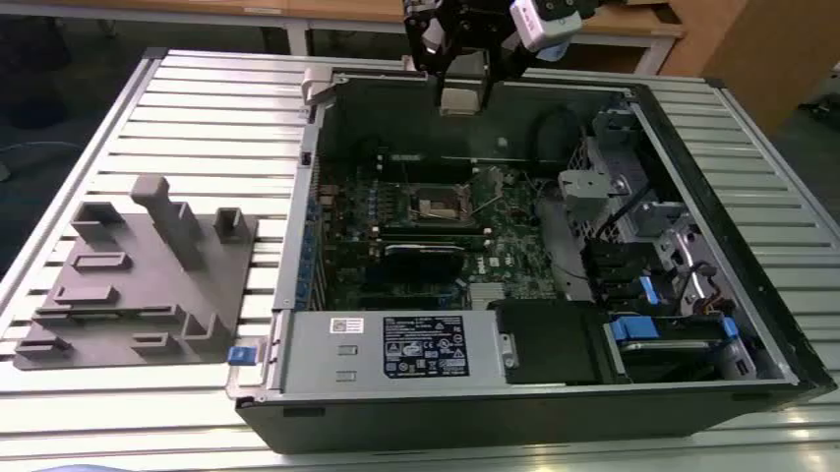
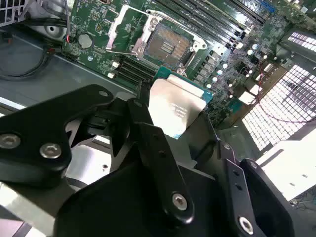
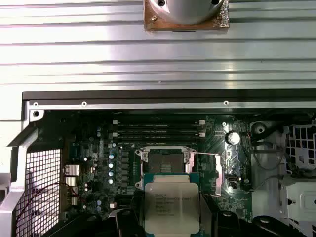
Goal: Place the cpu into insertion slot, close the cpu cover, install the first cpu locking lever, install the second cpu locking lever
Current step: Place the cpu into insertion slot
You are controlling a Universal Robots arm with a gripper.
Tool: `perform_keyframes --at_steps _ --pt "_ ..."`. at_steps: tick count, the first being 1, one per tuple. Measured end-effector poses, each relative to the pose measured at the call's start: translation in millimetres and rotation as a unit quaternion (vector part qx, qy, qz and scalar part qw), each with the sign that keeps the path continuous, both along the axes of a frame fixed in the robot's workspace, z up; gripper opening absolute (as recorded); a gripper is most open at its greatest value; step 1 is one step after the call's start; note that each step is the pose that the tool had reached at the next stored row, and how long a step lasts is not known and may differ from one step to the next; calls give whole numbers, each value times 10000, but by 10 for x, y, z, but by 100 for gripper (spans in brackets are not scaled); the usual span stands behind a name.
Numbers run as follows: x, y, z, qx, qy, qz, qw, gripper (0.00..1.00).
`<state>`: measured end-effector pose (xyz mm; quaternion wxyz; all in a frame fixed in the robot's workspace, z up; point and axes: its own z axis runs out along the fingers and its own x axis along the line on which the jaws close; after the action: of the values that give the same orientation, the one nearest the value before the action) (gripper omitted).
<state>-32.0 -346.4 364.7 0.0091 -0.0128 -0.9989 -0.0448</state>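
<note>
Step one: hand [image 1: 462, 94] clamps the cpu [image 3: 171, 207] by its edges, well above the bare slot [image 3: 165, 161] (not seated yet). Seating likely calls for squaring chip over slot, kept flat.

Ribbed alu surface [image 1: 210, 108]; wooden desks [image 1: 236, 12] beyond far edge; dark floor [image 1: 53, 98] past edge at exterior view's left.

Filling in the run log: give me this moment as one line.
gripper: shut on cpu | cpu: held over open case, not seated | insertion slot: empty
</note>
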Motion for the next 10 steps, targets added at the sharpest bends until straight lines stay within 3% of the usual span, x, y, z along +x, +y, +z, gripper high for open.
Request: perform_keyframes --at_steps 10 --pt "-2 0 -30 0 0 0 10000 54"
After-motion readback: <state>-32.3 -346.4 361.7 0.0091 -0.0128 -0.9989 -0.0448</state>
